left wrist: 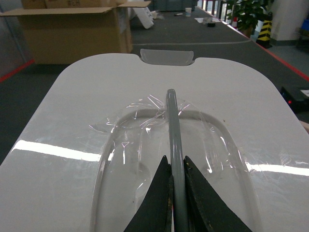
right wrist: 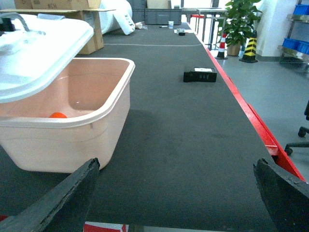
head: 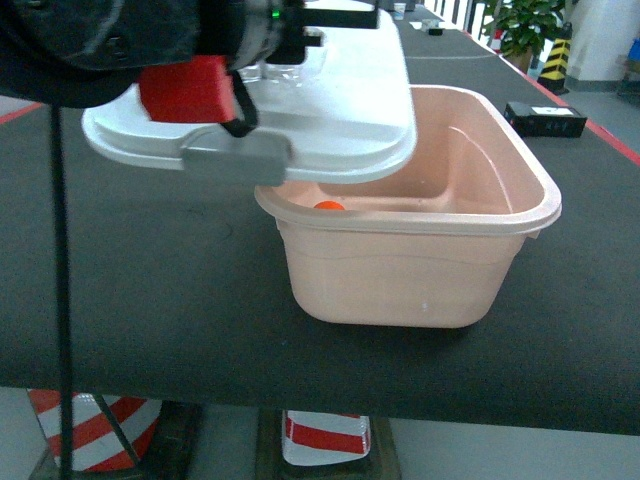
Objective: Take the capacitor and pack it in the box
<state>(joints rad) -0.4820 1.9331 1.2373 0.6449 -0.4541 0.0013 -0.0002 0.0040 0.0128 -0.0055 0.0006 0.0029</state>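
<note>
Gripping lid (left wrist: 96, 106) handle: left pincer (left wrist: 176, 166) | right pincer (right wrist: 176, 181) wide | no legible writing

- Box (right wrist: 104, 104) sits on bench (right wrist: 183, 140), left side of view.
- Lid (right wrist: 43, 53) held tilted above box, covering its left part.
- Orange object (right wrist: 58, 115) inside box.
- Right tool (right wrist: 176, 193) fingers spread wide, nothing between them.
- Black case (right wrist: 199, 75) further along bench.

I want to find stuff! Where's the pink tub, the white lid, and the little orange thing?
Pale pink plastic tub (head: 400, 275): head view, front wall.
White plastic lid (head: 345, 110): head view, top surface, held above the tub.
Small orange round object (head: 329, 206): head view, its visible top, inside the tub.
</note>
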